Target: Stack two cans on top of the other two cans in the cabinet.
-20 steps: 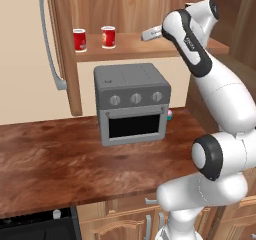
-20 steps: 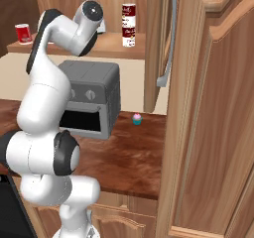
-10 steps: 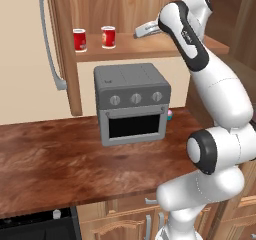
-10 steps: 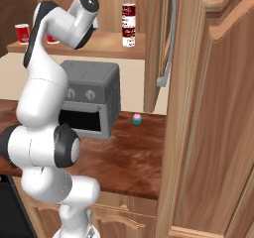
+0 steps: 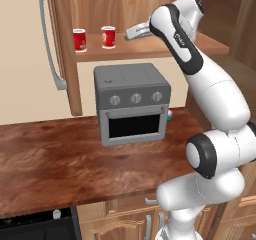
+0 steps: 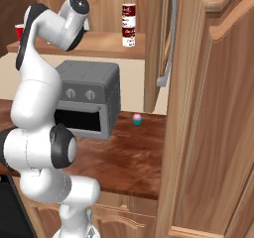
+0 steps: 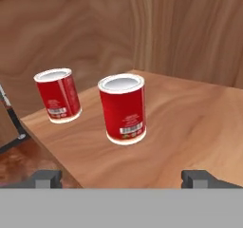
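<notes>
The two-finger claw [image 7: 121,178] is held spread wide and empty, aimed at two red cans on the plank shelf [image 7: 190,127] of the brown wood-grain cabinet [image 5: 125,4]. The nearer red can [image 7: 122,109] is centred between the fingertips, likely lined up as the first to be picked. The farther red can [image 7: 58,95] stands upright, apart from it. In the right base view, a stacked pair of red-and-white cans [image 6: 129,25] is seen well along the shelf.
</notes>
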